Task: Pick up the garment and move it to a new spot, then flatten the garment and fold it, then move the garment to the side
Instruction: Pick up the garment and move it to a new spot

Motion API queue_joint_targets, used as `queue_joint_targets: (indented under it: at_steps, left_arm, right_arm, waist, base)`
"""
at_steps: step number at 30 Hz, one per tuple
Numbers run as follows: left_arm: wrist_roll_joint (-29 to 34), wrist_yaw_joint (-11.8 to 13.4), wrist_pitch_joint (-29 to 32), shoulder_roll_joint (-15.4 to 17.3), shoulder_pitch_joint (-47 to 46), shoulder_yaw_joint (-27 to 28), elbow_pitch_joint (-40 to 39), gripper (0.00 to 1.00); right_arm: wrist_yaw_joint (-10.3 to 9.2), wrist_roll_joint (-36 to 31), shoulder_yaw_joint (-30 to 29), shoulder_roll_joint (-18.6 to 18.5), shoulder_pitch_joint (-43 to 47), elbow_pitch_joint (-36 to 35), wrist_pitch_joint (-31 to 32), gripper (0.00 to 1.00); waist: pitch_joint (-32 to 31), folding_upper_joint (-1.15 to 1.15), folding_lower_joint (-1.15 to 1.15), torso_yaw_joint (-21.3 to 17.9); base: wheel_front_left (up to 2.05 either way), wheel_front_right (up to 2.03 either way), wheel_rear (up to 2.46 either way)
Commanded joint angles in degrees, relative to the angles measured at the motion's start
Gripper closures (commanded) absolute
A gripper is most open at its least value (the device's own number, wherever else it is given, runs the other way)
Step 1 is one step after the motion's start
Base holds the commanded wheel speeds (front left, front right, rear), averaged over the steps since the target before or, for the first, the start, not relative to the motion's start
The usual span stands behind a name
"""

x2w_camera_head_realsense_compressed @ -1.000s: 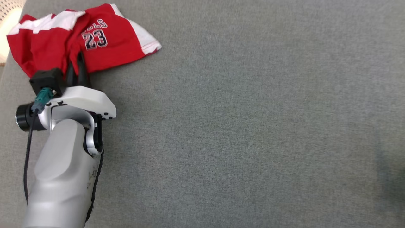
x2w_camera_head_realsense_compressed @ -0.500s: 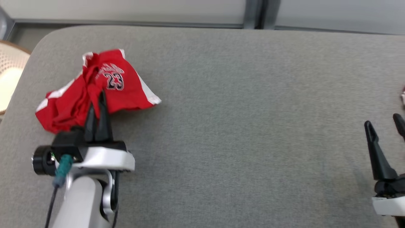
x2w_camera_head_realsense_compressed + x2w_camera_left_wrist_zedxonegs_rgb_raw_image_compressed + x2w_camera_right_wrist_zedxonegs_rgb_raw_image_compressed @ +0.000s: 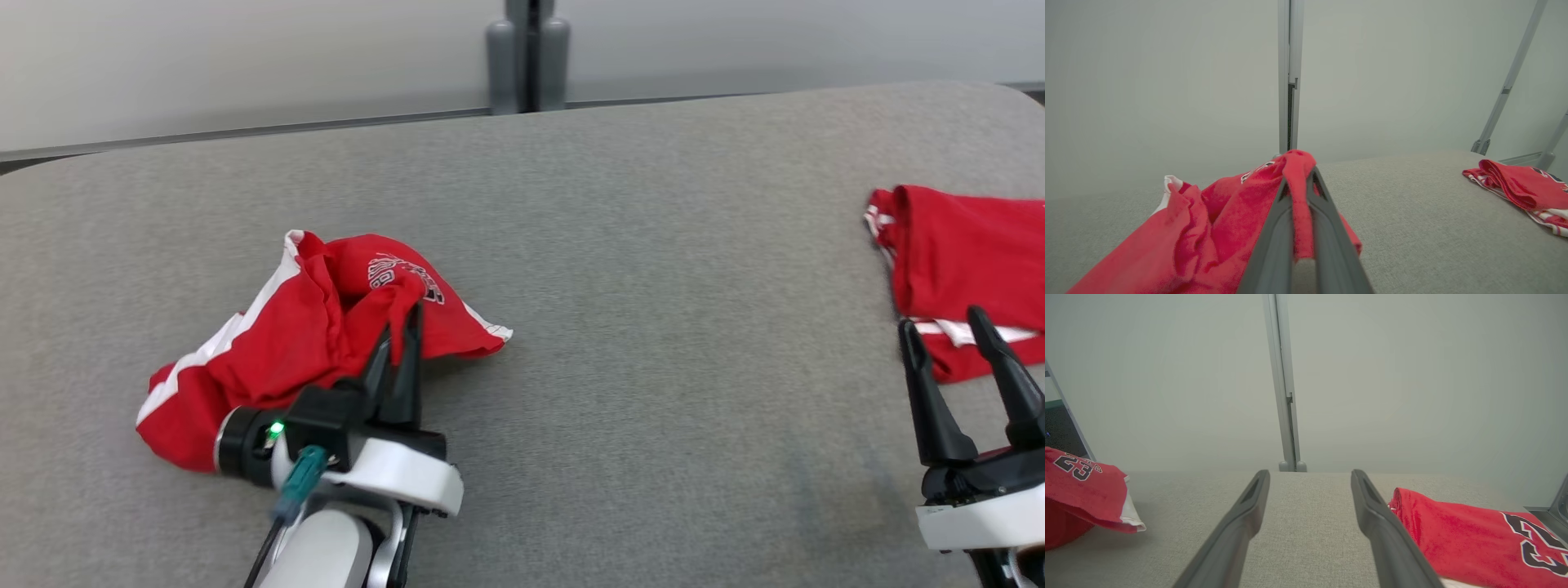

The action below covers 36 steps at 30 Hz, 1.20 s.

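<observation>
Left pincer (image 3: 402,322) grips crumpled garment (image 3: 286,351); right pincer (image 3: 939,322) gapes beside second garment (image 3: 963,237).

The left gripper (image 3: 400,339), two long dark tapered fingers on a black base, has its jaws drawn together. A fold of the crumpled red-and-white sports jersey (image 3: 310,343) is pinched between them just behind the tips. Behind the claw sits a white plastic wrist shell (image 3: 404,478). A black cylindrical camera housing (image 3: 241,445) with a lit green light juts out at the claw's left, a teal plug (image 3: 298,483) beneath it. The pale grey forearm (image 3: 322,551) runs back from there. The right gripper (image 3: 940,327), of the same build, stands with its fingers spread wide, holding nothing, tips pointing forward.
</observation>
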Motion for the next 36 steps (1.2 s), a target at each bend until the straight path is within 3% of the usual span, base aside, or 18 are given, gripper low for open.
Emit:
queue_joint_targets:
  at_steps: [1,9,14,15,16,17,19,24,30,36]
  left_arm:
    - [-0.4,-0.4,-0.1,0.2,-2.2,-0.9,1.3,1.0]
    - [-3.9,-1.1,1.0,-0.2,-13.9,-14.0,13.5,1.0]
    - [-9.5,-0.9,1.1,-0.2,-19.9,-25.4,18.9,1.0]
    - [-10.7,-0.5,0.6,-0.2,-20.9,-27.1,19.5,0.77]
    - [-11.6,0.1,0.2,-0.2,-21.7,-28.7,20.1,0.19]
    - [-12.7,0.4,-0.4,-0.2,-22.2,-30.0,20.6,0.0]
    - [-14.9,1.8,-2.1,-0.2,-23.9,-33.4,21.0,0.0]
    - [-15.9,5.3,-3.7,-0.3,-25.2,-34.1,18.4,0.0]
    - [-11.9,9.4,-3.8,1.1,-21.4,-26.2,11.1,0.0]
    - [-9.9,9.3,-3.8,5.8,-14.4,-16.2,4.5,0.0]
  right_arm:
    - [-0.02,0.7,0.5,0.1,-1.1,0.4,-0.5,0.0]
    - [-0.02,3.9,2.7,0.1,-3.7,3.1,-1.3,0.0]
    - [-0.02,5.6,2.9,0.1,-5.2,4.7,-1.6,0.0]
    - [-0.02,5.8,2.8,0.2,-5.4,4.8,-1.6,0.0]
    - [-0.02,5.9,2.7,0.3,-5.5,4.7,-1.6,0.0]
    - [-0.02,6.0,2.6,0.4,-5.5,4.7,-1.6,0.0]
    - [-0.02,5.9,2.3,0.2,-5.4,4.4,-1.6,0.0]
    - [-0.02,4.8,1.5,-0.6,-4.0,3.8,-1.6,0.0]
    - [-0.02,3.4,0.5,-1.5,-2.6,2.9,-1.6,0.0]
    - [-0.02,2.4,-0.3,-1.8,-0.4,2.3,-1.6,0.0]
  waist:
    - [1.2,0.0,0.0,-3.3]
    - [5.5,0.0,0.0,-11.7]
    - [7.7,0.0,0.0,-13.8]
    - [7.9,0.0,0.0,-13.9]
    - [8.0,0.0,0.0,-13.9]
    - [8.1,0.0,0.0,-13.8]
    - [8.0,0.0,0.0,-12.8]
    - [6.5,0.0,0.0,-9.1]
    - [4.1,0.0,0.0,-4.4]
    - [1.9,0.0,0.0,-0.2]
  base:
    - [0.0,0.0,0.0]
    - [0.0,0.0,0.0]
    - [0.0,0.0,0.0]
    - [0.0,0.0,0.0]
    - [0.0,0.0,0.0]
    - [0.0,0.0,0.0]
    - [0.0,0.0,0.0]
    - [0.0,0.0,0.0]
    - [0.0,0.0,0.0]
    - [0.0,0.0,0.0]
